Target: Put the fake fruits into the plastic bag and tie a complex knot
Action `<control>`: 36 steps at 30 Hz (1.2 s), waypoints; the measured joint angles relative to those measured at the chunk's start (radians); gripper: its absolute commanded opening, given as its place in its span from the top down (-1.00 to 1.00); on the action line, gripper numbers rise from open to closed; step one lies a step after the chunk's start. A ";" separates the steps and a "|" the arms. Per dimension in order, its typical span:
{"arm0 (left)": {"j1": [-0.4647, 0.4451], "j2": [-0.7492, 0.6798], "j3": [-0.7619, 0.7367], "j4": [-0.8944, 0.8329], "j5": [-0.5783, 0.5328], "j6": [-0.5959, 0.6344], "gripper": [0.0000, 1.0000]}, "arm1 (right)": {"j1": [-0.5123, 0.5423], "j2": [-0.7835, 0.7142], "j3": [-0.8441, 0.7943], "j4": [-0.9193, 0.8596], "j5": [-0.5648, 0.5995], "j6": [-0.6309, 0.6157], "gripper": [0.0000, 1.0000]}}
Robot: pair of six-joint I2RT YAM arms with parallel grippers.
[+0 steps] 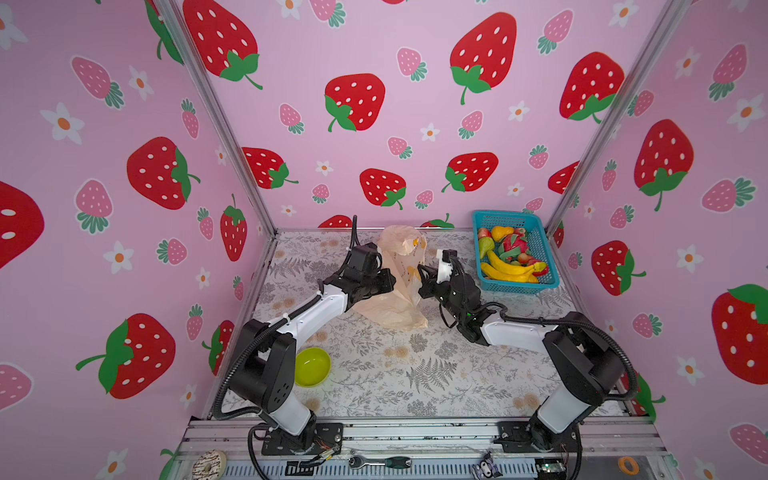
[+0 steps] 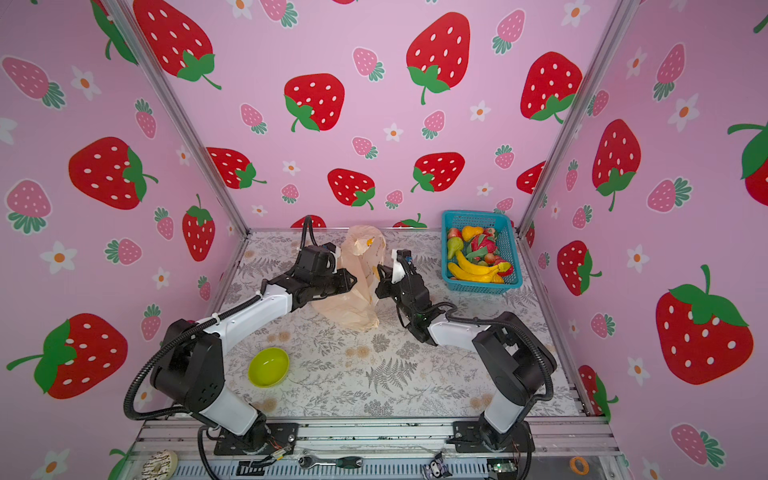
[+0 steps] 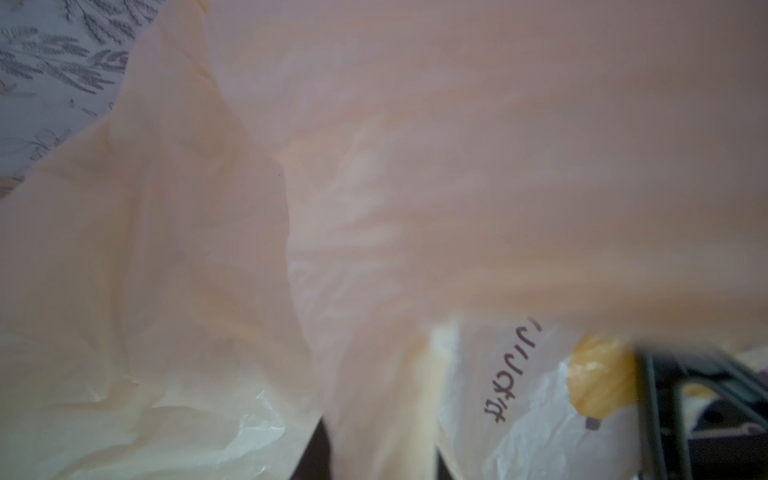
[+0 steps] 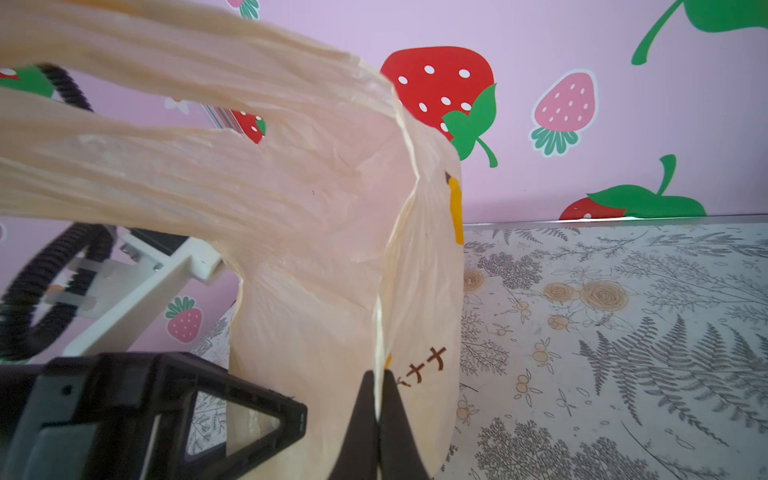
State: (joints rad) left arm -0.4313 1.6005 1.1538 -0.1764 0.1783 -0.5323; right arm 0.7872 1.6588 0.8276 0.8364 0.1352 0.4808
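The plastic bag point(image 1: 399, 270) point(image 2: 359, 291) stands upright at mid-table between my two arms, pale peach with banana prints. My left gripper point(image 1: 390, 283) point(image 2: 352, 281) presses into its left side; in the left wrist view a bunched band of film runs between the dark fingers point(image 3: 318, 453), and it is still closing on the bag point(image 3: 374, 187). My right gripper point(image 4: 378, 386) point(image 1: 422, 274) is shut on a vertical fold of the bag point(image 4: 311, 249). Both loop handles point(image 4: 166, 166) stretch away sideways. The fake fruits point(image 1: 509, 257) point(image 2: 478, 257) lie in the teal basket.
The teal mesh basket point(image 1: 515, 286) point(image 2: 482, 286) sits at the back right corner of the table. A lime green bowl point(image 1: 311, 366) point(image 2: 268, 366) rests near my left arm's base. Strawberry-print walls close in three sides. Tools lie on the front rail.
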 measured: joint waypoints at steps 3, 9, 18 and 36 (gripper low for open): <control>0.006 -0.041 0.028 -0.062 -0.043 0.023 1.00 | -0.036 -0.041 -0.003 -0.100 -0.002 -0.060 1.00; 0.111 -0.118 0.129 -0.164 0.155 -0.051 1.00 | -0.177 -0.077 0.014 -0.301 -0.074 -0.128 1.00; 0.206 0.051 0.487 -0.560 0.306 0.067 1.00 | -0.239 -0.076 0.042 -0.473 -0.180 -0.169 1.00; 0.172 0.166 0.497 -0.583 0.548 0.013 1.00 | -0.224 -0.043 -0.084 -0.167 -0.284 -0.426 -0.70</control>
State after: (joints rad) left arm -0.2596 1.7668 1.6508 -0.7593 0.7265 -0.5198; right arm 0.5636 1.6157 0.7437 0.6693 -0.1486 0.0544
